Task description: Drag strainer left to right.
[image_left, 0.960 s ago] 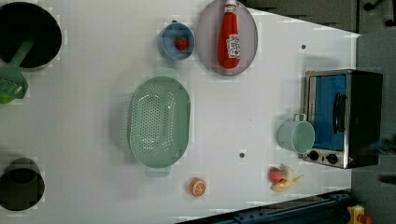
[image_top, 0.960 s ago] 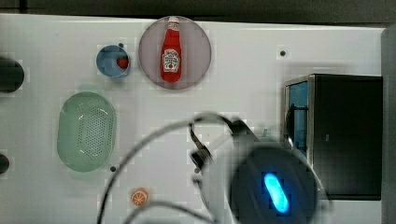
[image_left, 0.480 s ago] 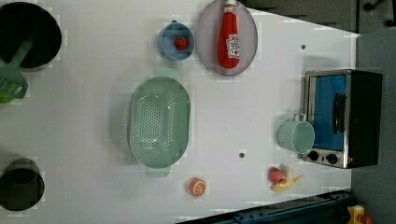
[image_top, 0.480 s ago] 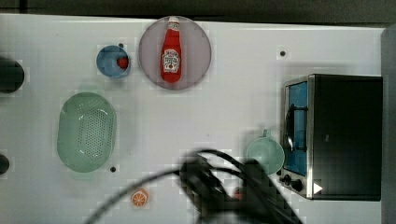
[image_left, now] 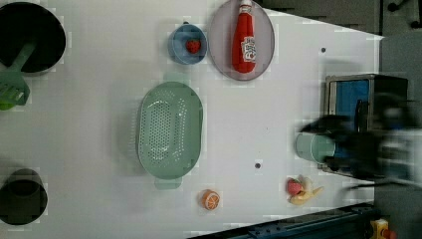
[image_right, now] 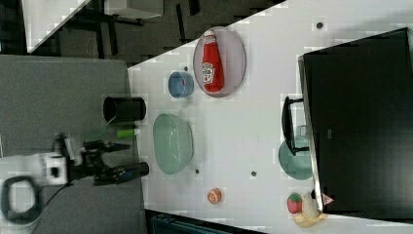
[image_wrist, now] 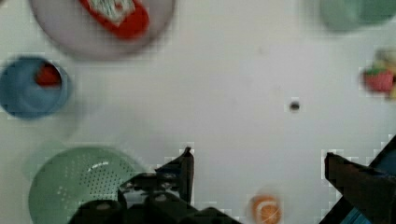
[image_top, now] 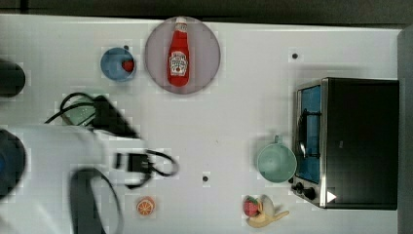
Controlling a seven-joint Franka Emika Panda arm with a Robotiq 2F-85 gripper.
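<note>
Risking a shove into the strainer if lowered off-centre, with black two-finger gripper (image_wrist: 257, 175) spread wide and empty above the white table (image_left: 99, 99), pale sage-green perforated oval strainer (image_left: 170, 130) resting untouched just beside the small blue bowl.

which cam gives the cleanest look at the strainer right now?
The left view: the whole strainer shows from above, holes and tab handles plain. In the right view it is whole but seen aslant. In the top view the arm covers most of it. The wrist view cuts it at the edge.
</note>
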